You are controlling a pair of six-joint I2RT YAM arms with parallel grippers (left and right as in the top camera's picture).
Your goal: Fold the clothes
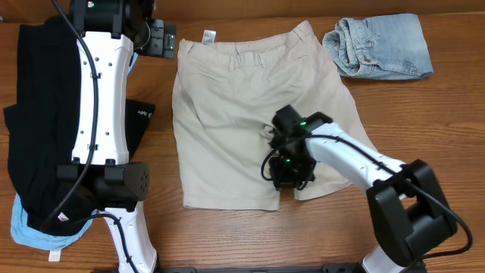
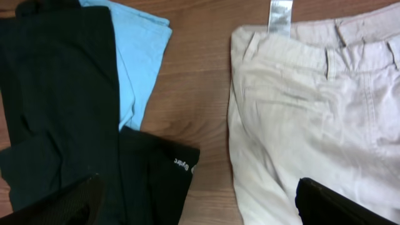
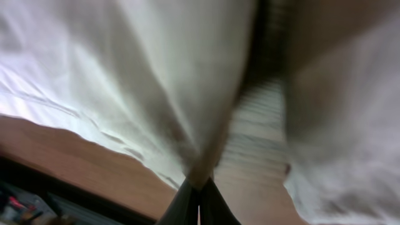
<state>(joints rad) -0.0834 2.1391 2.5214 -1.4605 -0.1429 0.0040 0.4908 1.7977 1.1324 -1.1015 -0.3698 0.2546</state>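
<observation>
Pale beige shorts (image 1: pixel 235 98) lie flat in the middle of the table, waistband at the far side, white label (image 1: pixel 208 36) at the waist. My right gripper (image 1: pixel 286 173) is down at the crotch by the hem and is shut on a pinch of the beige shorts' fabric (image 3: pixel 206 156). My left gripper (image 1: pixel 155 38) hovers over the table's far left, open and empty; its fingers frame the left wrist view (image 2: pixel 200 206). Black garments (image 1: pixel 34 114) are piled at the left. A sky-blue garment (image 1: pixel 30 235) peeks from under them and shows in the left wrist view (image 2: pixel 140 50).
A folded light-blue denim piece (image 1: pixel 379 47) lies at the far right. Bare wooden table (image 1: pixel 455 129) shows to the right of the shorts and along the near edge. The left arm's white links stretch over the black pile.
</observation>
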